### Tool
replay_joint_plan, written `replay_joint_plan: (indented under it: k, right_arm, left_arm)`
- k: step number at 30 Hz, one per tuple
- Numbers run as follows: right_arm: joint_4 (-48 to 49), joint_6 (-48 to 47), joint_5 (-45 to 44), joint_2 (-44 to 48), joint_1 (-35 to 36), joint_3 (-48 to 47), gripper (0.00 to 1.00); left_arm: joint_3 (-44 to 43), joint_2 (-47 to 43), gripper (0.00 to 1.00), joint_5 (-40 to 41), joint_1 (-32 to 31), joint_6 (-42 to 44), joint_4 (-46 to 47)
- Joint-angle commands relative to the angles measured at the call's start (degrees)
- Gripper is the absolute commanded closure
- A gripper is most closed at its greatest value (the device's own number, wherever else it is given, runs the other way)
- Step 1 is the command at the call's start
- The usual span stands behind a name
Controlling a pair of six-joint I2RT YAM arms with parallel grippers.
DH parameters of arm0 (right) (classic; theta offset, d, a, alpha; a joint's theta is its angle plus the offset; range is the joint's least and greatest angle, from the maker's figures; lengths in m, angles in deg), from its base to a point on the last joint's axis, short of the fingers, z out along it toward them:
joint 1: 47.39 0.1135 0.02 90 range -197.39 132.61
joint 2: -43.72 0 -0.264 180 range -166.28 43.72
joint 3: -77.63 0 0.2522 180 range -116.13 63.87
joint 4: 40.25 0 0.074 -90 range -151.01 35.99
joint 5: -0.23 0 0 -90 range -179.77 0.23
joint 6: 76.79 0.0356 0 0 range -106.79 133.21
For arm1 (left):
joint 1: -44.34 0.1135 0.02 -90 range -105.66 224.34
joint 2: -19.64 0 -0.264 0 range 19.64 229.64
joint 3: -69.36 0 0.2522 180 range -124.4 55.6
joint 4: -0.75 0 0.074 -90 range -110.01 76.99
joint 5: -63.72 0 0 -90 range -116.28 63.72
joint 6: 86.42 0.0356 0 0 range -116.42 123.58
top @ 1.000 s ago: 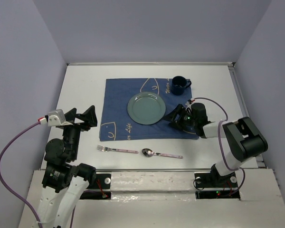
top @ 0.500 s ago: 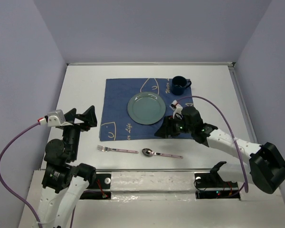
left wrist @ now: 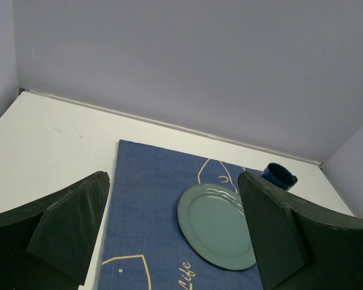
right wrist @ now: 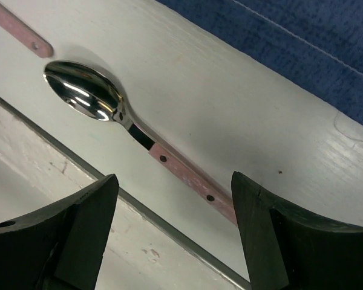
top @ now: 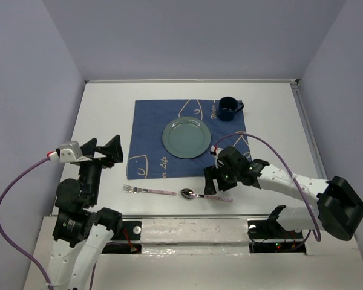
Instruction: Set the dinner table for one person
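My right hand (right wrist: 172, 181), released wide, is straddling the spoon (right wrist: 88, 96) handle at six o'clock of the plate (top: 186, 137), lining up a pickup.

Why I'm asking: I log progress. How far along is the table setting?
Done: the plate sits on the blue cloth, the mug at its far right corner. In hand: the right gripper, fingers open, hovers over the spoon. To do: spoon and fork lie on the table, off the cloth; the left gripper is open.
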Motion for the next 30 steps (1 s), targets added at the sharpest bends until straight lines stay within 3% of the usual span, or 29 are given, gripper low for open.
replay_joint_plan:
  k: [1,5,15,25,26,30]
  right_arm:
    - [-4.38,-1.82,-1.95,-2.64,0.6,-0.89,0.22]
    - [-8.51,-1.39,-5.12,-4.05,3.15,-3.52,0.29]
    - [-12.91,0.28,-13.63,-14.68,12.1,-8.61,0.32]
    - [-13.97,1.08,-20.15,-25.84,20.12,-14.24,0.77]
    - [-14.05,0.99,-20.15,-26.38,20.9,-14.77,0.85]
    - [-14.05,0.29,-21.03,-26.04,22.04,-16.0,1.0]
  left_arm:
    - [0.23,-0.78,0.01,-0.49,-0.38,0.33,2.13]
    - [0.32,-0.78,0.01,-0.31,-0.55,0.33,2.13]
    - [0.32,-0.96,0.01,-0.13,-0.55,0.42,2.13]
    - [0.23,-0.87,0.01,-0.31,-0.55,0.41,2.05]
    - [0.23,-1.04,0.01,-0.31,-0.55,0.42,2.13]
    - [0.32,-1.04,0.01,-0.31,-0.55,0.33,2.13]
